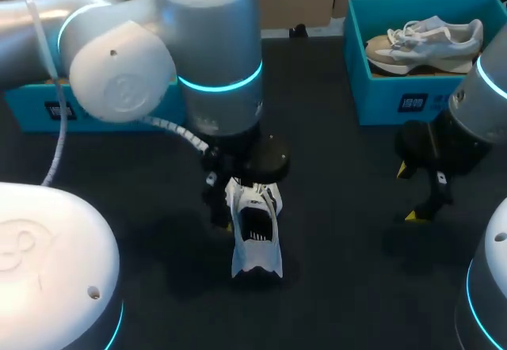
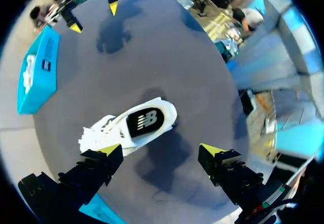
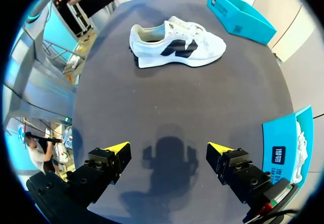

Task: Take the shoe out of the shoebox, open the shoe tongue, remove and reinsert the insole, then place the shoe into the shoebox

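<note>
The white shoe (image 1: 255, 235) with the black side mark stands upright on its sole about the middle of the tabletop (image 1: 341, 287), a bit toward the near edge, out of either box. The left arm comes across from the left edge, and its left gripper (image 2: 161, 150) hangs right over the shoe with the fingers spread wide. From its own wrist view the shoe (image 2: 132, 125) sits just ahead of the gap and nearer one finger. I can't tell whether that finger touches it, but nothing is clamped. Over toward the right edge the right gripper (image 3: 168, 149) hovers above bare tabletop, fingers likewise apart and holding nothing. The shoe (image 3: 177, 44) is well ahead of it, side on. From the head view the right gripper (image 1: 418, 193) is well apart from the shoe. In the far right corner sits the right shoebox (image 1: 396, 97), blue, with a grey and beige second shoe (image 1: 424, 43) lying inside it. Along the far edge on the left is the left shoebox (image 1: 40, 111), also blue and partly hidden behind the left arm.
</note>
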Action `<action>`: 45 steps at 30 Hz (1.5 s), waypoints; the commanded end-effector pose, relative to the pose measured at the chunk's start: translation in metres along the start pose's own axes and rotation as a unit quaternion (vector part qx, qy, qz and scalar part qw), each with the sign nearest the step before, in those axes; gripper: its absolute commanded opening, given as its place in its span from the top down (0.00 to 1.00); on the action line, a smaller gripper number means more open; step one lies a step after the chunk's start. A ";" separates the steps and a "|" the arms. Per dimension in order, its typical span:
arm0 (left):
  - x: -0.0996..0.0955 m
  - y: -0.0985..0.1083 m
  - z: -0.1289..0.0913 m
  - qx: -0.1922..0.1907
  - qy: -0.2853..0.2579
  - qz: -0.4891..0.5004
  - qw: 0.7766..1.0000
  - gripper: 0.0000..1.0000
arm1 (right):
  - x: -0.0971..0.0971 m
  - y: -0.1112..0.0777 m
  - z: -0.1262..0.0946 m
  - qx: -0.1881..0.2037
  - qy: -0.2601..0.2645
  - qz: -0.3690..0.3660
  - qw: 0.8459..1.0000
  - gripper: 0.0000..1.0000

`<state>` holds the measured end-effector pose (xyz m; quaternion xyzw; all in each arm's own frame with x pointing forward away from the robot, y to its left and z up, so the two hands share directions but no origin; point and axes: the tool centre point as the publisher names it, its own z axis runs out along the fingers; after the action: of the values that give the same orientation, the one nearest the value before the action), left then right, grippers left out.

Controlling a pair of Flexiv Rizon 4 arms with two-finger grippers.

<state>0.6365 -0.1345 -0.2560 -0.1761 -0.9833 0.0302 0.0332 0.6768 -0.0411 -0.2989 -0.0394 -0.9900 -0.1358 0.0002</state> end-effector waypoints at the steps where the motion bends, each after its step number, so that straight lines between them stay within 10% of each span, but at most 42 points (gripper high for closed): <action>1: 0.012 -0.001 0.027 0.013 -0.014 -0.012 1.000 0.00 | 0.001 -0.001 0.001 0.000 -0.001 -0.001 1.000 0.00; 45: 0.023 -0.034 0.125 0.026 -0.039 -0.083 0.995 0.00 | 0.001 -0.001 0.001 0.000 -0.001 -0.001 1.000 0.00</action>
<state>0.5937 -0.1572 -0.3655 -0.0931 -0.9937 0.0625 0.0017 0.6768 -0.0410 -0.2989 -0.0392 -0.9900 -0.1358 0.0002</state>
